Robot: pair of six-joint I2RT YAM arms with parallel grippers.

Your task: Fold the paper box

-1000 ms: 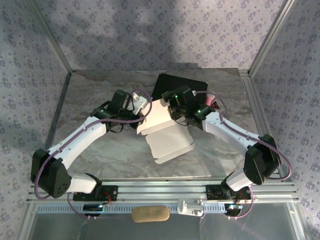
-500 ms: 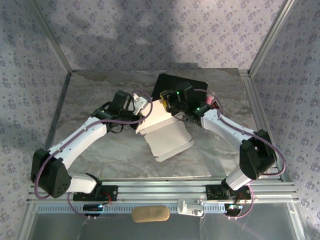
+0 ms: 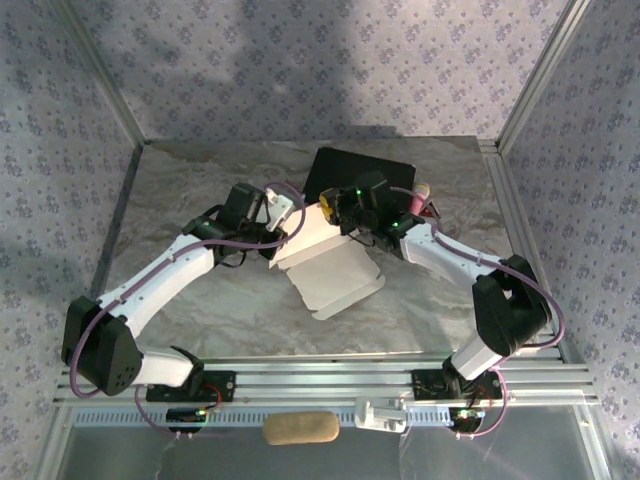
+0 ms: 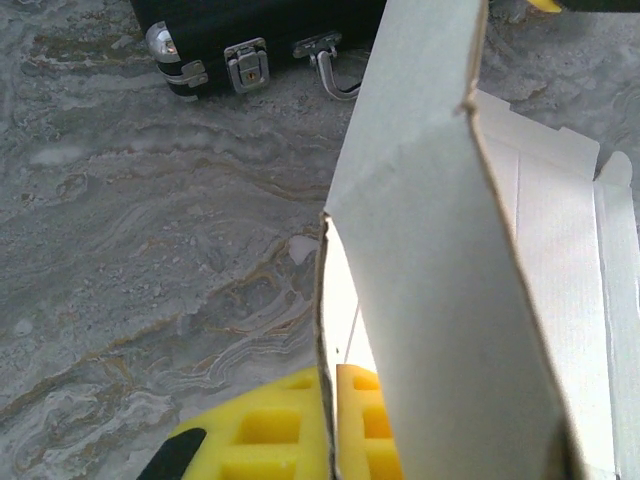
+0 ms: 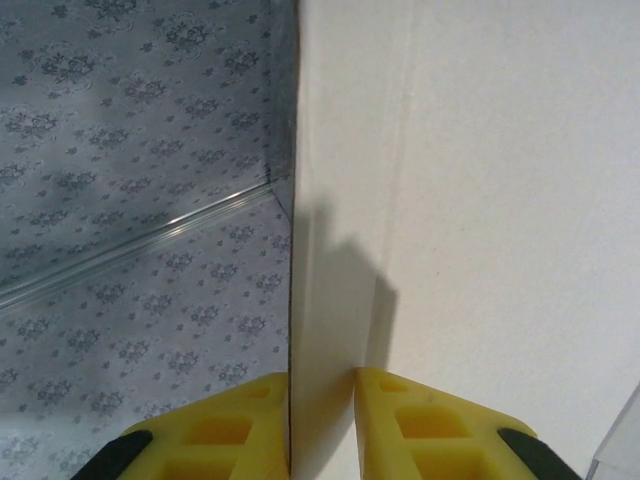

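The paper box (image 3: 335,275) is white card, lying half folded on the marble table, with one wall (image 3: 308,236) raised between the two arms. In the left wrist view that upright wall (image 4: 440,300) rises in front of the camera. My left gripper (image 4: 330,378) is shut on its thin edge, yellow fingers (image 4: 260,430) pressed to both sides. My right gripper (image 5: 322,378) is part open around a folded flap (image 5: 322,300) of the box, a yellow pad on each side. From above, the left gripper (image 3: 287,222) and right gripper (image 3: 335,213) are apart at the box's far end.
A black hard case (image 3: 350,168) with metal latches (image 4: 248,62) lies just behind the box. A pink and red object (image 3: 425,200) sits by the right forearm. Patterned walls enclose the table. A tan pad (image 3: 300,428) rests on the front rail.
My right gripper has moved left and partly closed around the box's flap. The box's near end has shifted a little to the left. The left gripper keeps its hold.
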